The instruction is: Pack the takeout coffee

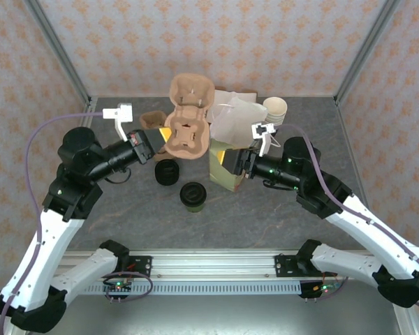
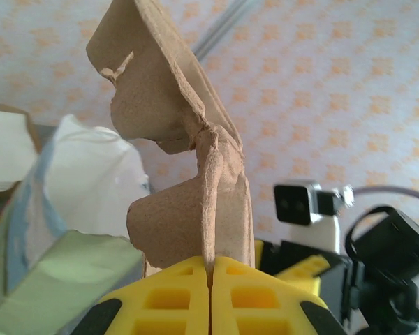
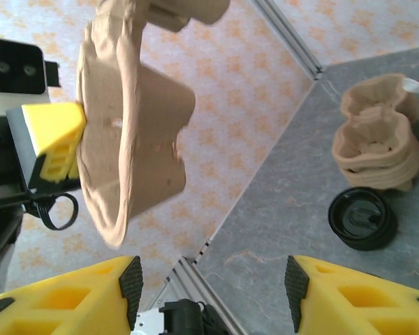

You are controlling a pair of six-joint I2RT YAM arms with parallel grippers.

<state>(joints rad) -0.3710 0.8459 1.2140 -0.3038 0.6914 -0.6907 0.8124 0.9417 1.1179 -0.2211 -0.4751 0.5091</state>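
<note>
The takeout coffee (image 1: 193, 197), a short cup with a black lid, stands on the table in front of both grippers, held by neither. My left gripper (image 1: 166, 134) (image 2: 211, 278) is shut on the edge of a brown pulp cup carrier (image 1: 188, 118) (image 2: 188, 160) and holds it up above the table, next to the paper bag (image 1: 230, 129). In the right wrist view the raised carrier (image 3: 126, 118) hangs upper left. My right gripper (image 1: 228, 162) (image 3: 213, 279) sits at the bag's near side, jaws open, with bare table between them.
A short stack of black lids (image 1: 167, 171) (image 3: 362, 218) lies left of the coffee. More pulp carriers (image 1: 152, 123) (image 3: 373, 143) are stacked behind it. Cream lidless cups (image 1: 275, 109) stand at the back right. Patterned walls close off the back and sides.
</note>
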